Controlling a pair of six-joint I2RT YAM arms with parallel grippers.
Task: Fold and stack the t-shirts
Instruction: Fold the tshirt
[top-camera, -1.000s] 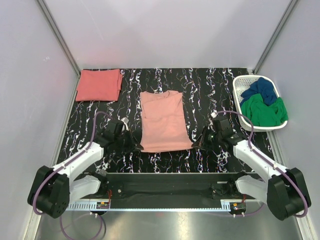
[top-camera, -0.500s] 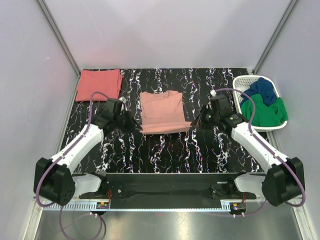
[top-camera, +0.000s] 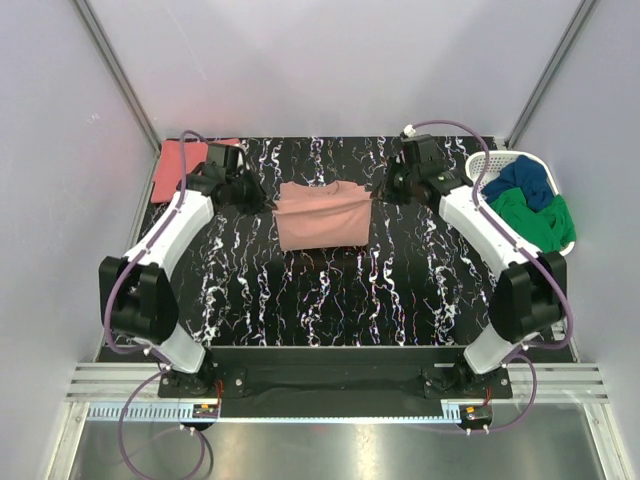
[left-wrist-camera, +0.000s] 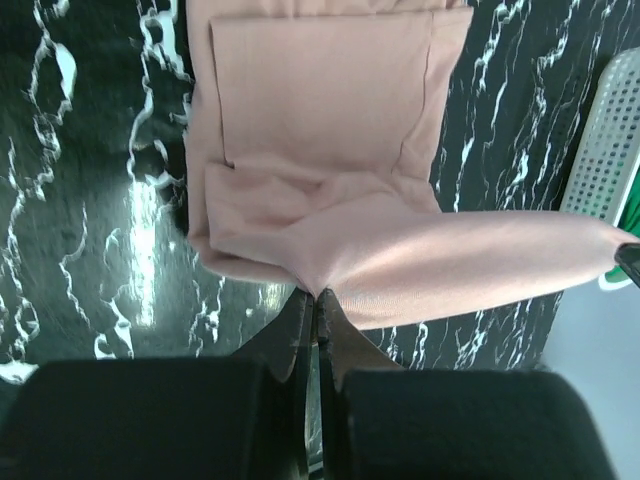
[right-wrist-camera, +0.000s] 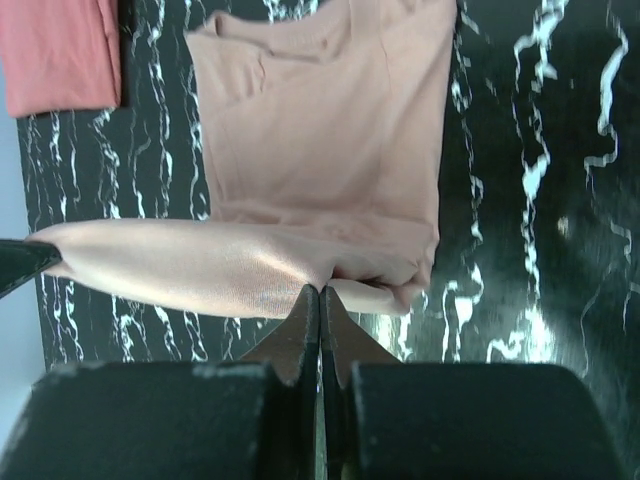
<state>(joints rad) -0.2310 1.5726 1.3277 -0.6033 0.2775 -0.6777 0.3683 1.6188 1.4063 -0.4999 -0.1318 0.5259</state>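
Observation:
The pale salmon-pink t-shirt (top-camera: 320, 215) lies at the middle of the black marbled table (top-camera: 330, 300). Its near hem is lifted and stretched taut between both grippers, above the collar half. My left gripper (top-camera: 270, 204) is shut on the hem's left corner, and in the left wrist view the pink cloth (left-wrist-camera: 330, 110) bunches at my left gripper's (left-wrist-camera: 318, 296) tips. My right gripper (top-camera: 377, 197) is shut on the right corner, where the pink shirt (right-wrist-camera: 330, 120) pinches into my right gripper (right-wrist-camera: 320, 291). The coral-red t-shirt (top-camera: 177, 166) lies folded at the back left, partly hidden by the left arm.
A white basket (top-camera: 478, 178) with blue and green garments stands at the table's right edge, close to the right arm. Its perforated wall (left-wrist-camera: 606, 130) shows in the left wrist view. Grey walls close in the back and sides.
Both grippers have carried the pink shirt's near hem away from the arm bases, toward the collar, doubling the shirt over itself. Both arms are now stretched far out.

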